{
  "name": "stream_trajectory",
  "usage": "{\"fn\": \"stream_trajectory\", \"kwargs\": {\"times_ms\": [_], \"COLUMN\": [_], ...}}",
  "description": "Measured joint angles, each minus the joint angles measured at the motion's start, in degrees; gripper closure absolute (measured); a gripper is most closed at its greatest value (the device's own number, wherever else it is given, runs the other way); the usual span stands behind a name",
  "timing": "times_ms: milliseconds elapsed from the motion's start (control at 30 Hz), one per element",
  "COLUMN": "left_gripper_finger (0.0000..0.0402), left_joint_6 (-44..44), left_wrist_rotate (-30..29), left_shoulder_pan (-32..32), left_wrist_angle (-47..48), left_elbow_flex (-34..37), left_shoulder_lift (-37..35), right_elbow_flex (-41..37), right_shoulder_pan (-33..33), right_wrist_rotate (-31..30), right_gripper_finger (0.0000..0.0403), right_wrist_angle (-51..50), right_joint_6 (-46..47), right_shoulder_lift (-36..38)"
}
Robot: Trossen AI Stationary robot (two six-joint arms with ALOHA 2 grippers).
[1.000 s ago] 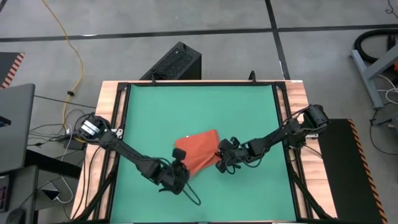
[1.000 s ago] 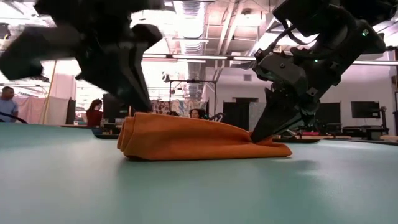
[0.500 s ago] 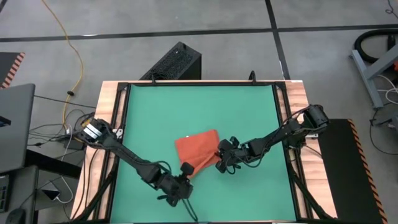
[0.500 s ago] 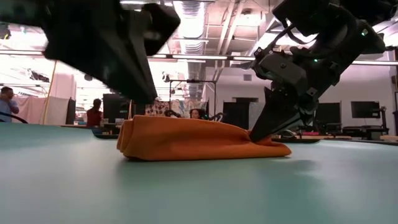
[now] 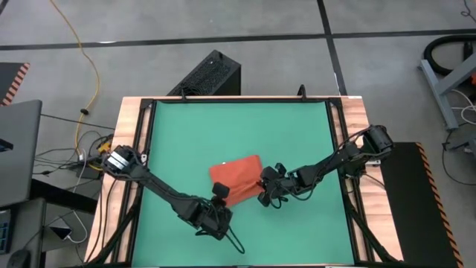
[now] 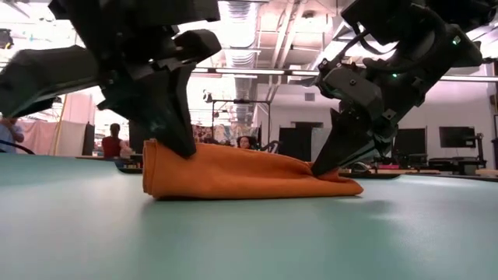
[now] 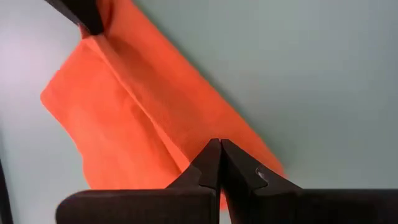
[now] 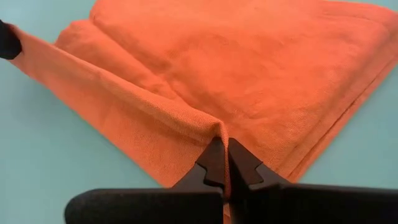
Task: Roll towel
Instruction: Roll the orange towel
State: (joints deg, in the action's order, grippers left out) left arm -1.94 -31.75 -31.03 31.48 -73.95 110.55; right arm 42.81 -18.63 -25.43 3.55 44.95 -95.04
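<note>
We see the towel (image 5: 236, 179) as a rust-orange folded cloth lying on the green table (image 5: 238, 126), a little nearer than its middle. From table height it is a low wedge: thick and rounded at its left end, thinning to a flat point at the right (image 6: 233, 175). The right wrist view shows stacked layers along one side and a raised fold running across (image 8: 249, 81).

Our left gripper (image 5: 221, 195) has its fingers pressed together, empty, just at the towel's near-left corner. Our right gripper (image 5: 265, 187) is likewise closed, nipping a fold at the towel's right edge (image 8: 221, 142).

Bare green surface lies all around the cloth, widest on the far side; the wooden border (image 5: 134, 119) frames the mat, well apart from the towel.
</note>
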Motion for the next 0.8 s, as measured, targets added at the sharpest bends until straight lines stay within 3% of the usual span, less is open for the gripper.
{"fn": "stream_trajectory", "kwargs": {"times_ms": [400, 800], "left_gripper_finger": [0.0401, 0.0401], "left_joint_6": [-0.4, -3.9], "left_wrist_rotate": [-0.1, -3.0], "left_shoulder_pan": [2.7, 3.6], "left_wrist_angle": [-2.4, -6.1], "left_elbow_flex": [3.6, 6.5], "left_shoulder_lift": [-0.1, -2.0], "right_elbow_flex": [0.0, 0.0], "right_shoulder_pan": [-0.1, -2.4], "right_wrist_rotate": [-0.4, -5.7], "right_gripper_finger": [0.0388, 0.0388], "right_wrist_angle": [-0.9, -1.8], "right_joint_6": [1.4, 3.3], "right_shoulder_lift": [0.0, 0.0]}}
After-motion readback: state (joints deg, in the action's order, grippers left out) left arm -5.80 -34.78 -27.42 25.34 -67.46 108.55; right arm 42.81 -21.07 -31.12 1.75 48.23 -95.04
